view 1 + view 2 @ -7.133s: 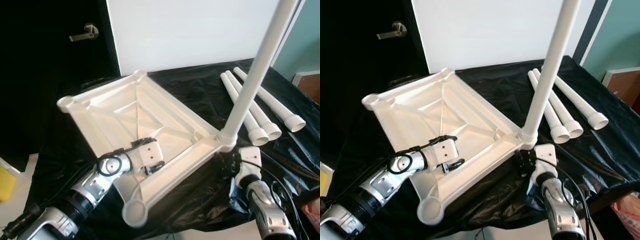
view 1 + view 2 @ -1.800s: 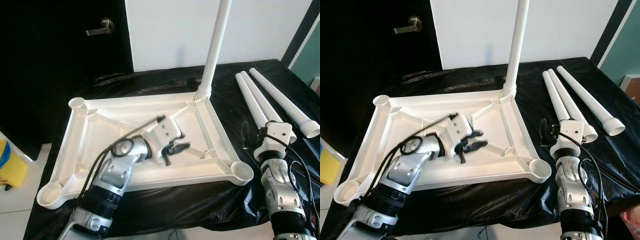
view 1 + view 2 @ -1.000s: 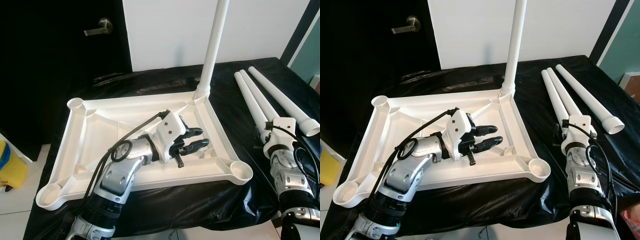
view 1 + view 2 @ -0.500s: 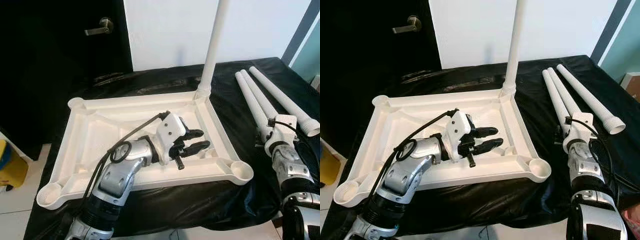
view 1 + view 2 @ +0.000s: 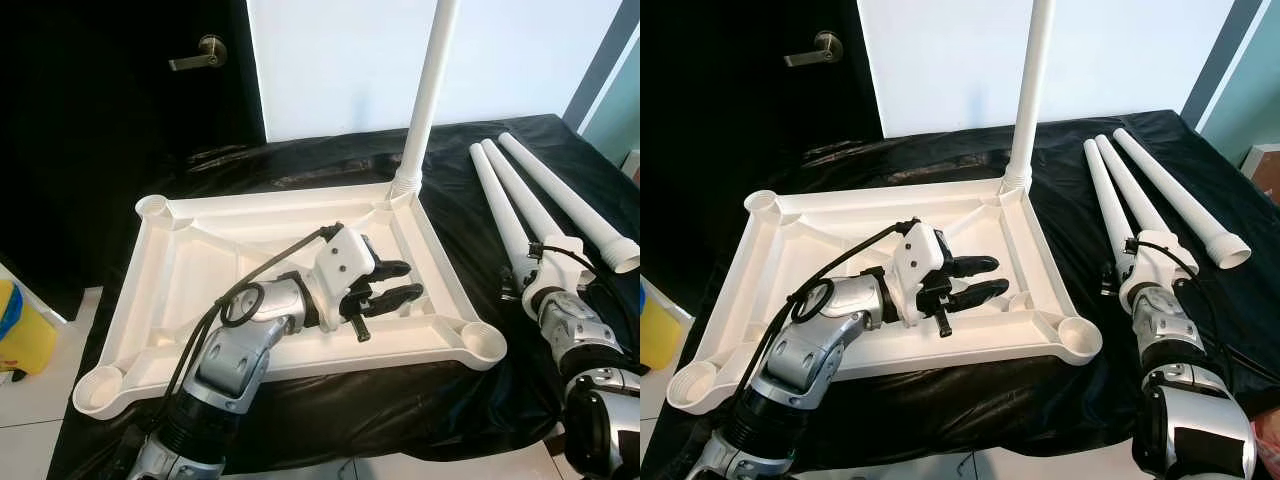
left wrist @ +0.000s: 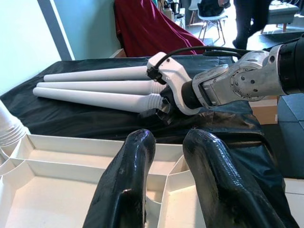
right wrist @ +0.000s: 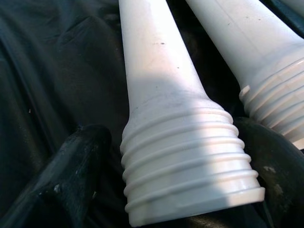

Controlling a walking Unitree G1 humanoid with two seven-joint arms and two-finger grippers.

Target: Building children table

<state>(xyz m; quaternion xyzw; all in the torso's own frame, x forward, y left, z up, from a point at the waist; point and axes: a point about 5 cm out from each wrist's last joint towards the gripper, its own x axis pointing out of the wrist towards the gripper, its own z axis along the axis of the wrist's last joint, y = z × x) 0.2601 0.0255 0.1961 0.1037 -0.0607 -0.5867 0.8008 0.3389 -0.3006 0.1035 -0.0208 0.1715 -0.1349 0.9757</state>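
Lying upside down on black sheeting, the white tabletop carries one upright leg screwed into its far right corner, cut off above, while three loose legs lie to its right. The left gripper hovers over the tabletop's inner ribs, fingers slightly parted and empty. The right gripper, right of the tabletop, straddles the nearest loose leg's threaded end, one finger beside it, contact unclear.

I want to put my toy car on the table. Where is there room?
There is bare black cloth behind the tabletop, by the wall, and a patch between the tabletop and the loose legs. It is crowded inside the tabletop, where the left gripper is, and at the legs' near ends, where the right gripper is.
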